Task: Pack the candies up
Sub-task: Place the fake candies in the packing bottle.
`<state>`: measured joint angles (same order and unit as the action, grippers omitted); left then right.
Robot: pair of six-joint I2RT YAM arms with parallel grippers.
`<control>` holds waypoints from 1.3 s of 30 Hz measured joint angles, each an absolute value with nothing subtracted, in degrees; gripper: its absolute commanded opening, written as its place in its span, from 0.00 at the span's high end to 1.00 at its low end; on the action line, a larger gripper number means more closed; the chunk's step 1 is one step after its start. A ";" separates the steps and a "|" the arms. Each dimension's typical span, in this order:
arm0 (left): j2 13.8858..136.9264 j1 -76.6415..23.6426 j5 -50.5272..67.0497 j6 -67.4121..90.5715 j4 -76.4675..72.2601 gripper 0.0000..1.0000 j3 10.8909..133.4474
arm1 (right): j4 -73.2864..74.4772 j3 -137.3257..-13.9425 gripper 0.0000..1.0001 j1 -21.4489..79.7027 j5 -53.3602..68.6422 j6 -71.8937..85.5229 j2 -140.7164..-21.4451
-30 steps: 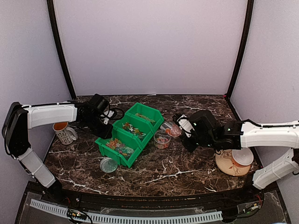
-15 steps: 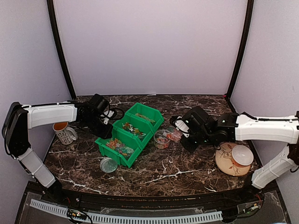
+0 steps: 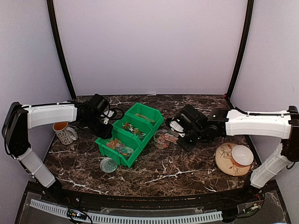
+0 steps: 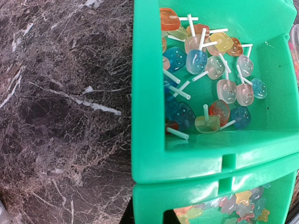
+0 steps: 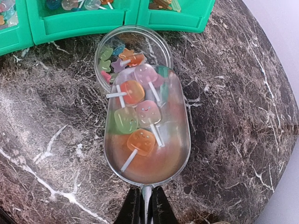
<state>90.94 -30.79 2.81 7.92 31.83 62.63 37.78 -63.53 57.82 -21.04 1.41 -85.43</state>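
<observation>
My right gripper is shut on the handle of the clear plastic scoop. Several square lollipop candies lie in the scoop, whose tip reaches over the rim of a clear plastic cup holding star-shaped candies. From above, the scoop meets the cup just right of the green bins. My left gripper is at the bins' left side. Only its dark fingertips show, either side of a bin wall. More lollipops fill that bin.
A mug stands at the far left behind my left arm. A clear lid lies in front of the bins. At the right, a plate carries a white bowl beneath my right arm.
My right arm has turned the loaded scoop and lowered it a little at the cup. The left arm and the bins have stayed put.
</observation>
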 measured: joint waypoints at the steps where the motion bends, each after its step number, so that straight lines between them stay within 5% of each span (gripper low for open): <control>1: 90.94 -30.74 2.83 7.92 31.83 1.00 62.63 | 38.35 -63.86 1.00 57.87 -21.08 1.26 -85.54; 39: 90.94 -30.63 3.14 7.94 31.83 1.00 62.63 | 55.51 -76.93 1.00 62.65 -28.45 -1.65 -90.61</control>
<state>90.94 -30.63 3.14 7.94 31.83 62.63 55.51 -76.93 62.65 -28.45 -1.65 -90.61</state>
